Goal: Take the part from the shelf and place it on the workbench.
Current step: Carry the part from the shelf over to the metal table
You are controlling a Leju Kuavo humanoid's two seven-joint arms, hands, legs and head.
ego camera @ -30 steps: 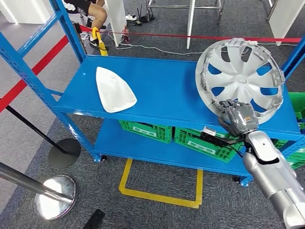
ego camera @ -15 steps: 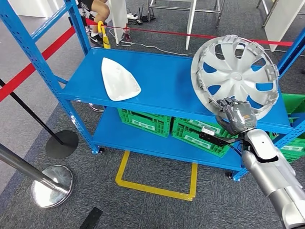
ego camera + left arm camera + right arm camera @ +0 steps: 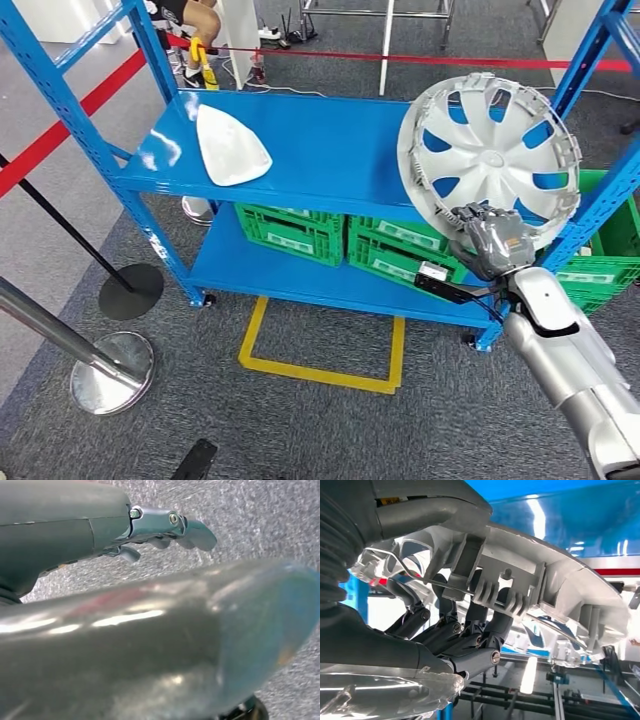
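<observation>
Green crates [image 3: 355, 243] sit just left of the hand, a white curved panel [image 3: 229, 148] lies well to its left, and chrome stanchion bases [image 3: 112, 372] stand far left, lower.

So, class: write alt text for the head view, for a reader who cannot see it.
The right robot hand grips the lower rim of a silver hubcap, held tilted over the right end of a blue shelf. A white triangular part lies on the shelf's left; green crates sit below.
</observation>
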